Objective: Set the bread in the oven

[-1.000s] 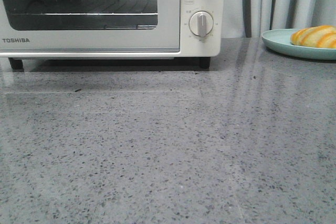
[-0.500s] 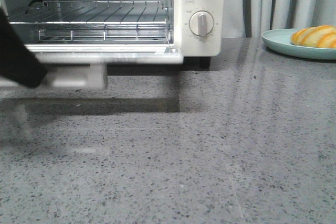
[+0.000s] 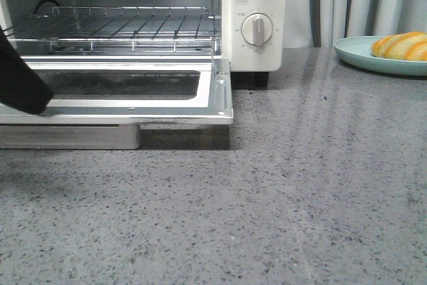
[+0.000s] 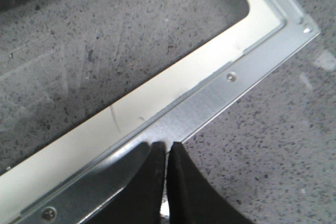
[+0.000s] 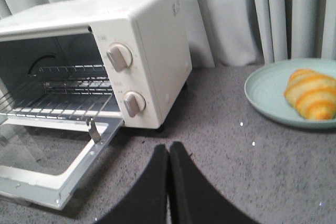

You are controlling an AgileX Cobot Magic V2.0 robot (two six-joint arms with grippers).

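Both grippers' fingers are pressed together on nothing, the left gripper (image 4: 167,153) over the door (image 3: 133,88), now swung fully down from the oven (image 3: 253,5).

My left gripper (image 4: 167,153) plain matte black, two smooth tapered fingers, my right gripper (image 5: 168,156) identical, black, no markings I can see

Grey speckled table (image 3: 280,205), oven (image 3: 253,5), plate (image 3: 363,58)
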